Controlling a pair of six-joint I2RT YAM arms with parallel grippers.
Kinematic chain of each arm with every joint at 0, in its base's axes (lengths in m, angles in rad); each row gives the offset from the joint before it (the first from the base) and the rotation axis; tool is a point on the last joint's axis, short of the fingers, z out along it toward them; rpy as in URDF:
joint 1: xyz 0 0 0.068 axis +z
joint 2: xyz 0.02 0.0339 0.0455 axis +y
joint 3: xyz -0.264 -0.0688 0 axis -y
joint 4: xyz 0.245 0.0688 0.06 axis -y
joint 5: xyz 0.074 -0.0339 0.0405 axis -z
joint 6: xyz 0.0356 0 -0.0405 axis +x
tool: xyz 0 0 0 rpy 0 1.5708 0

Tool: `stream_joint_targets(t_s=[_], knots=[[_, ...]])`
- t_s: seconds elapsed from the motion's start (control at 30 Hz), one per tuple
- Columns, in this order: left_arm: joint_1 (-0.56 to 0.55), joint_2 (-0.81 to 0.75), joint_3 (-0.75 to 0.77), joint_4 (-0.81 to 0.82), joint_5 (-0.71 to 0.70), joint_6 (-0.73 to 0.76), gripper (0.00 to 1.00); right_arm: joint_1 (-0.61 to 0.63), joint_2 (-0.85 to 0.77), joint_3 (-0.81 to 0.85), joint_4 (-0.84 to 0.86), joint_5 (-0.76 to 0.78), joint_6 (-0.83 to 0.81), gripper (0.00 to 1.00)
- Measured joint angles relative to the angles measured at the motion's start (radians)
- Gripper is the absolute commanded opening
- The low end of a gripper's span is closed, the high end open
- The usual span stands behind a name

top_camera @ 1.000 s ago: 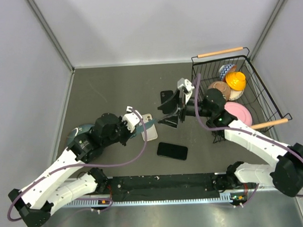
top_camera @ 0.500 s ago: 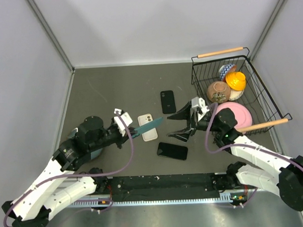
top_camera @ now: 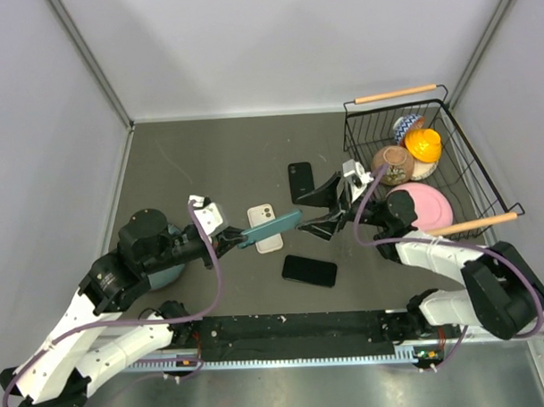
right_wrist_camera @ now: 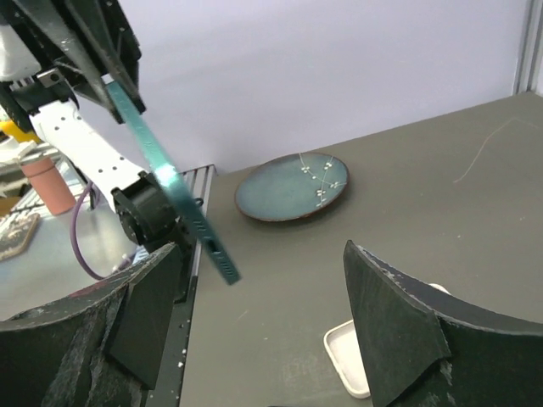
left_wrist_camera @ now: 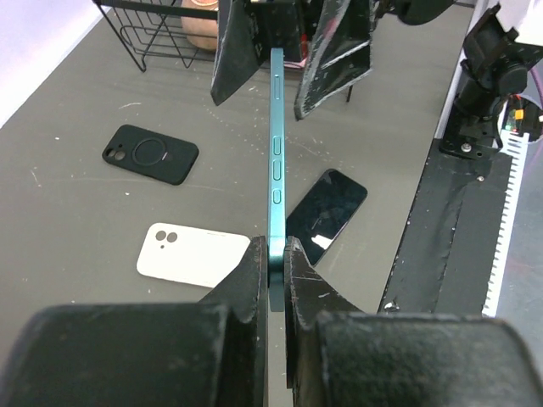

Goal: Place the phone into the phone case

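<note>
Teal phone (top_camera: pixel 273 227) hangs edge-up over the bench (top_camera: pixel 208 161), one end pinched by the left gripper (top_camera: pixel 232 239). The right gripper (top_camera: pixel 319 209) has its jaws spread around the far end. White case (top_camera: pixel 270 245) lies nearby.

The slim teal phone (top_camera: pixel 271 226) hangs on edge over the white plastic phone case (top_camera: pixel 272 245) lying on the grey worktop (top_camera: pixel 208 161). Its 2 ends meet the left end effector (top_camera: pixel 227 241) and the right end effector (top_camera: pixel 313 209). The black rubber phone case (top_camera: pixel 300 182) lies behind-right of the white one, and the black glass-faced phone (top_camera: pixel 309 270) lies in front-right. The black wire basket (top_camera: pixel 395 96) stands far right, the round blue ceramic plate (right_wrist_camera: pixel 291 186) near left.
</note>
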Motion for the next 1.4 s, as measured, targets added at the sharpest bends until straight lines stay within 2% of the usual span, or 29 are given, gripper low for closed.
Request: stream_joint_targets(t_s=[0.13, 0.33, 0.47, 0.67, 0.77, 0.83, 0.9, 1.03, 1.07, 1.1, 1.17, 1.2, 1.23, 1.27, 1.3, 1.37, 1.4], knots=[[0.0, 0.0, 0.008, 0.0, 0.018, -0.007, 0.0, -0.016, 0.06, 0.007, 0.061, -0.02, 0.094, 0.66], [0.0, 0.0, 0.009, 0.001, 0.018, -0.011, 0.0, -0.016, 0.093, 0.031, 0.105, -0.066, 0.189, 0.64], [0.0, 0.0, 0.008, 0.002, 0.018, -0.016, 0.0, -0.013, 0.09, 0.03, 0.117, -0.077, 0.191, 0.53], [0.0, 0.002, 0.008, 0.026, 0.018, -0.032, 0.0, 0.012, 0.061, 0.029, 0.124, -0.084, 0.193, 0.5], [0.0, 0.002, 0.005, 0.051, 0.027, -0.047, 0.0, 0.03, 0.049, 0.029, 0.128, -0.095, 0.192, 0.45], [0.0, 0.002, -0.003, 0.066, 0.035, -0.058, 0.0, 0.035, 0.044, 0.029, 0.128, -0.098, 0.191, 0.36], [0.0, 0.003, -0.008, 0.071, 0.043, -0.066, 0.0, 0.038, 0.038, 0.029, 0.127, -0.099, 0.189, 0.32], [0.0, 0.005, -0.013, 0.074, 0.056, -0.074, 0.0, 0.038, 0.009, 0.028, 0.126, -0.097, 0.192, 0.34], [0.0, 0.006, -0.014, 0.076, 0.059, -0.074, 0.0, 0.038, -0.001, 0.028, 0.126, -0.097, 0.193, 0.31], [0.0, 0.008, -0.016, 0.077, 0.061, -0.076, 0.0, 0.038, -0.011, 0.028, 0.127, -0.097, 0.194, 0.2], [0.0, 0.01, -0.02, 0.084, 0.068, -0.081, 0.0, 0.038, -0.026, 0.028, 0.128, -0.097, 0.195, 0.1], [0.0, 0.009, -0.023, 0.086, 0.069, -0.085, 0.0, 0.037, -0.03, 0.028, 0.128, -0.102, 0.195, 0.0], [0.002, 0.009, -0.024, 0.087, 0.069, -0.091, 0.0, 0.037, -0.034, 0.028, 0.129, -0.116, 0.198, 0.0], [0.006, 0.009, -0.025, 0.089, 0.068, -0.102, 0.02, 0.037, -0.04, 0.028, 0.131, -0.127, 0.192, 0.0], [0.011, 0.009, -0.025, 0.09, 0.07, -0.113, 0.23, 0.037, -0.046, 0.027, 0.135, -0.135, 0.187, 0.0], [0.012, 0.009, -0.025, 0.099, 0.066, -0.128, 0.44, 0.037, -0.062, 0.027, 0.134, -0.142, 0.182, 0.0], [0.012, 0.009, -0.025, 0.109, 0.052, -0.125, 0.6, 0.038, -0.069, 0.027, 0.132, -0.142, 0.19, 0.0]])
